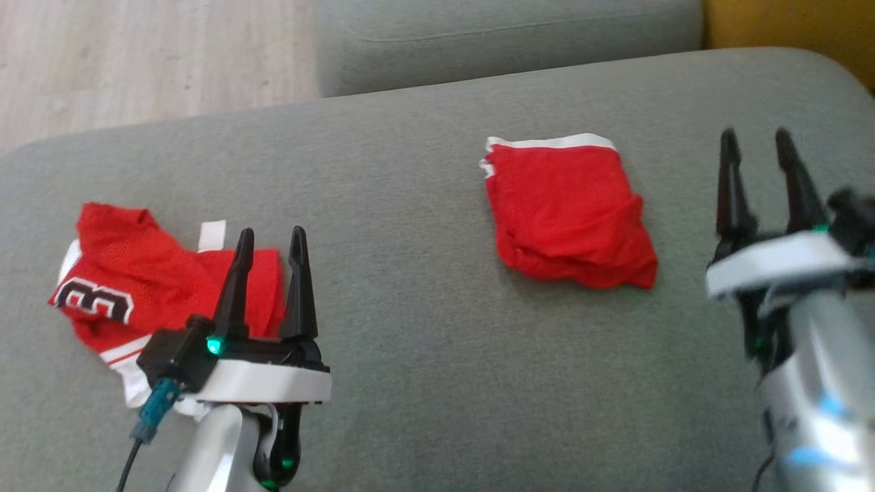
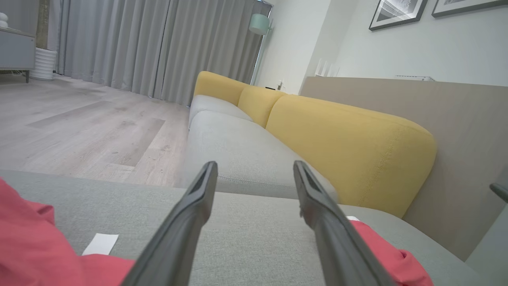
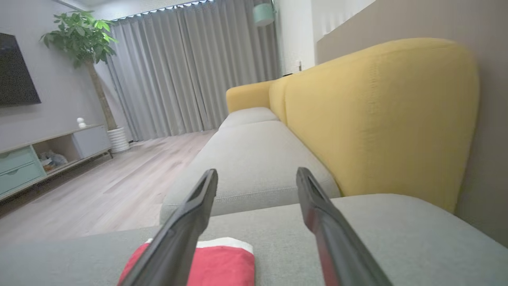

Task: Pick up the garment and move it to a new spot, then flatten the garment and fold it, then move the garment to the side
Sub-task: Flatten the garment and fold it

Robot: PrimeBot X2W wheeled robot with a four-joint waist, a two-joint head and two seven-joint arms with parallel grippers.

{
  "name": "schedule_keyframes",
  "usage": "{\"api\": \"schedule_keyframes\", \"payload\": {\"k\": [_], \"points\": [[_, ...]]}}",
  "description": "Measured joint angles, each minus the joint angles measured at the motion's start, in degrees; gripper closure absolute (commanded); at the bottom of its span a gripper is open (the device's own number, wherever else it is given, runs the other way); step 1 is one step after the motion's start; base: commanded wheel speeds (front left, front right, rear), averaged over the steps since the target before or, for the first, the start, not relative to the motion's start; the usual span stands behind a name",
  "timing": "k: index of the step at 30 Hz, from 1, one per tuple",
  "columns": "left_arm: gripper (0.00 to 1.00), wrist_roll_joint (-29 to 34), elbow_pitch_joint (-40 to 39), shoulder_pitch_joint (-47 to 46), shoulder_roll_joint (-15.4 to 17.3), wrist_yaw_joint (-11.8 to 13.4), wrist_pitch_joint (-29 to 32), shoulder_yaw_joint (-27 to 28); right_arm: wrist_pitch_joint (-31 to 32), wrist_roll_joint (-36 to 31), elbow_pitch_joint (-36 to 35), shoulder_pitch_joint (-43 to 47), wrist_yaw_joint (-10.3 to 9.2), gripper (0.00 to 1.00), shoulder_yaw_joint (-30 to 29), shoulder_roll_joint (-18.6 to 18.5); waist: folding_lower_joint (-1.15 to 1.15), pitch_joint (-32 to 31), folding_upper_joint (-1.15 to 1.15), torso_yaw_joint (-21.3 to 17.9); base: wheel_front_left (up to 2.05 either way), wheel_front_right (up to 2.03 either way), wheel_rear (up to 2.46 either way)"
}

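seeing left gripper [image 1: 271,232] and right gripper [image 1: 756,134] spread wide, both empty, folded garment [image 1: 567,208] lying between them. my head view shows a numbered jersey [image 1: 130,273]; right wrist view, a plant [image 3: 85,39].

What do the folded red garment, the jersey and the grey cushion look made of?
Folded garment: thin red sports mesh, likely polyester; faint pinhole texture, matte, white trim band along the far edge.
Jersey: seemingly the same red mesh, with a printed or sewn numeral.
Cushion: grey woven upholstery, matte, fine heathered weave, padded rounded edges.
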Motion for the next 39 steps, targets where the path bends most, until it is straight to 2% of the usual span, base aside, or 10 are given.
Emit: {"api": "schedule_keyframes", "payload": {"k": [3, 6, 10, 17, 18, 19, 20, 27, 33, 39], "points": [[0.00, 0.01, -0.20, 0.35, 0.00, 0.02, 0.00, 0.01, 0.00, -5.04, -6.47, 6.80, 0.00, 0.00, -4.53, 4.59, 0.00, 0.07, 0.00, -1.21, 0.00, 0.00, 0.00], [0.00, 0.01, -0.30, 1.05, 0.01, 0.03, 0.00, 0.10, 0.01, -8.18, -9.79, 13.53, 0.00, 0.00, -6.15, 7.49, 0.00, 0.36, 0.00, -1.98, 0.00, 0.00, 0.00], [0.00, 0.01, -0.27, 1.60, 0.02, 0.02, 0.00, 0.09, 0.01, -9.96, -12.16, 17.34, 0.00, 0.00, -7.33, 8.04, 0.00, 0.80, 0.00, -2.24, 0.00, 0.00, 0.00], [0.00, 0.01, -0.27, 1.38, 0.03, -0.01, 0.01, -0.15, 0.01, -8.51, -13.07, 16.97, 0.00, 0.00, -7.47, 8.27, 0.00, 2.51, 0.00, -1.40, 0.00, 0.00, 0.00], [0.00, 0.02, -0.27, 1.29, 0.03, -0.01, 0.00, -0.24, 0.01, -8.11, -12.77, 16.53, 0.00, 0.05, -7.42, 8.27, 0.00, 2.91, 0.00, -1.16, 0.00, 0.00, 0.00], [0.00, 0.08, -0.24, 1.19, 0.03, -0.02, 0.00, -0.42, 0.01, -8.17, -12.39, 15.84, 0.00, 0.86, -7.30, 8.27, 0.01, 3.29, 0.00, -0.86, 0.00, 0.00, 0.00], [0.00, 0.09, -0.16, 1.08, 0.03, -0.04, 0.00, -0.60, 0.01, -8.37, -12.03, 14.95, 0.00, 1.00, -7.15, 8.28, 0.01, 3.64, 0.00, -0.55, 0.00, 0.00, 0.00], [0.00, 0.68, 0.01, -1.82, 0.02, -0.52, 0.00, -1.69, 2.38, -11.80, -7.12, 4.98, 0.00, 1.00, -8.70, 8.27, 0.01, 7.24, 0.00, 2.20, 0.00, 0.00, 0.00], [0.00, 0.66, 0.31, -4.20, 0.01, -0.54, 0.00, -3.08, 5.92, -14.73, 2.46, -3.63, 0.00, 1.00, -11.00, 8.20, 0.02, 11.25, 0.00, 5.47, 0.00, 0.00, 0.00], [0.00, 0.56, 0.33, -5.96, 0.00, -0.55, 0.00, -3.85, 6.83, -17.06, 15.06, -10.14, 0.00, 1.00, -13.12, 7.70, 0.02, 14.60, 0.00, 8.94, 0.00, 0.00, 0.00]]}}
